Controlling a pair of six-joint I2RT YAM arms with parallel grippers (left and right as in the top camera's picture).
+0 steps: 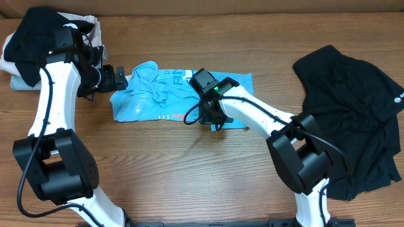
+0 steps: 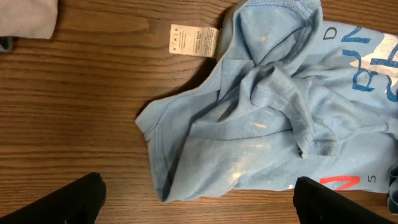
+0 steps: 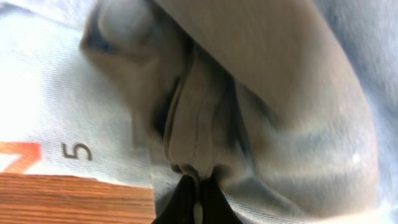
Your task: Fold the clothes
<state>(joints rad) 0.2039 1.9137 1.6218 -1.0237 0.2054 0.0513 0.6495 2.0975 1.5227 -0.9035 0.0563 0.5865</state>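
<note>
Light-blue T-shirt [image 1: 161,94] lies mid-table, its right half flat with the lettering up. The left end is bunched and crumpled, with the care label [image 2: 194,39] sticking out onto the wood. No neat fold yet. Right gripper [image 3: 194,200] is pinched tight on a ridge of the shirt's fabric at the near edge, by the red print. Left gripper [image 1: 118,80] hovers just beside the shirt's left end, jaws fully wide, holding nothing. Black polo [image 1: 353,107] sits in a loose heap at the right, well apart, neither arm on it. Folded stack [image 1: 14,63] is at the far left. Likely an early stage: T-shirt mid-fold at best, polo entirely left to do.
</note>
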